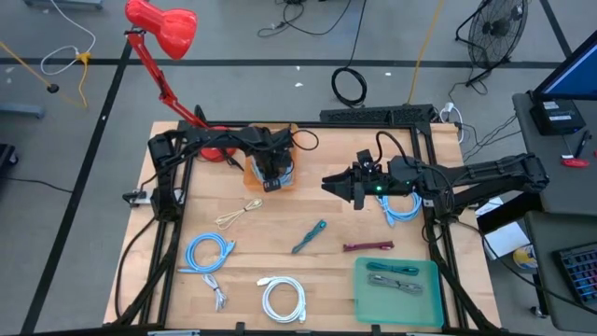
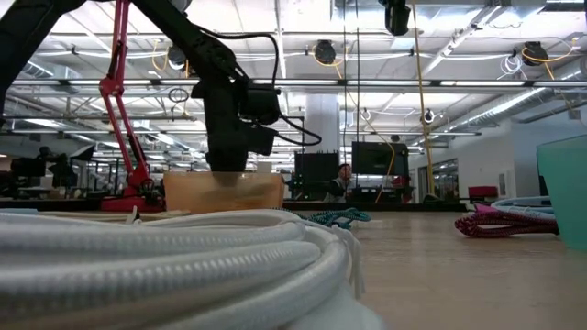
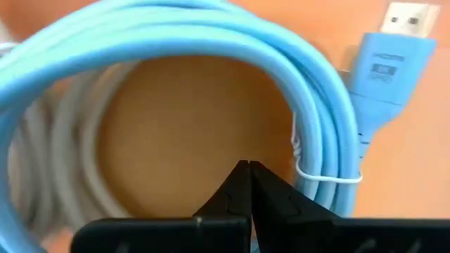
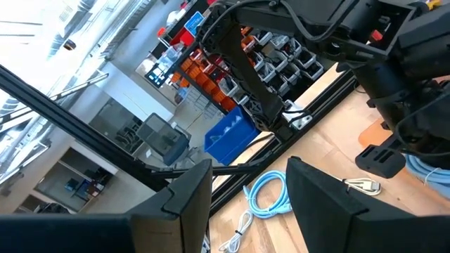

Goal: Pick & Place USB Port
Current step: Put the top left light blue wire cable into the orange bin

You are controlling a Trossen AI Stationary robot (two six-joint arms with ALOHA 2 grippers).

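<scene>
Orange tray [image 1: 284, 179] near the table's [image 1: 326, 271] far edge holds a coiled light-blue cable [image 3: 176, 42]. The left gripper [image 3: 247, 172] hangs directly over that coil, fingers pressed together on nothing. To grasp well, part the fingers first, straddle the bundled strands near the tie, then close. The right gripper [image 4: 249, 190] waits mid-table toward the right edge, fingers apart.
</scene>
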